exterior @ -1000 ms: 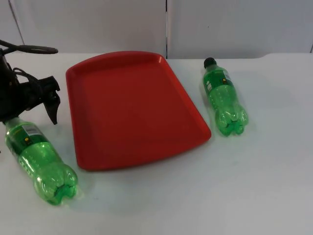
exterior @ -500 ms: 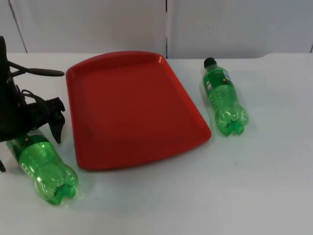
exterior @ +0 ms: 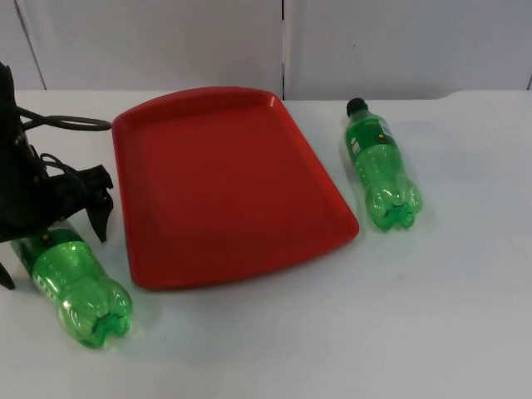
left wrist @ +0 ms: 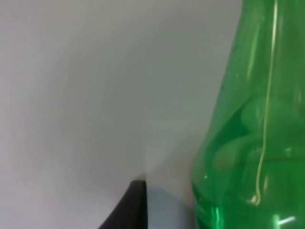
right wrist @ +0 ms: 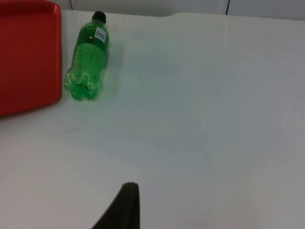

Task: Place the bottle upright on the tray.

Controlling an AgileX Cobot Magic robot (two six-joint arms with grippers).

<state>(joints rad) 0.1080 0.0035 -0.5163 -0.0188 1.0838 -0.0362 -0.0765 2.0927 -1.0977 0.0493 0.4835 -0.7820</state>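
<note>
Two green bottles lie on their sides on the white table point(exterior: 465, 274), one at each side of the red tray point(exterior: 224, 183). The left gripper point(exterior: 50, 237) straddles the left bottle point(exterior: 79, 287) at its neck end; it is open and does not pinch. The right bottle point(right wrist: 88, 55) carries a white label, unreadable.

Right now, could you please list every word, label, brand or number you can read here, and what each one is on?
No text can be read.
Right bottle: a white label with a yellow spot near the neck, print too small to read.
Left bottle: no readable print.
Red tray: unmarked.
</note>
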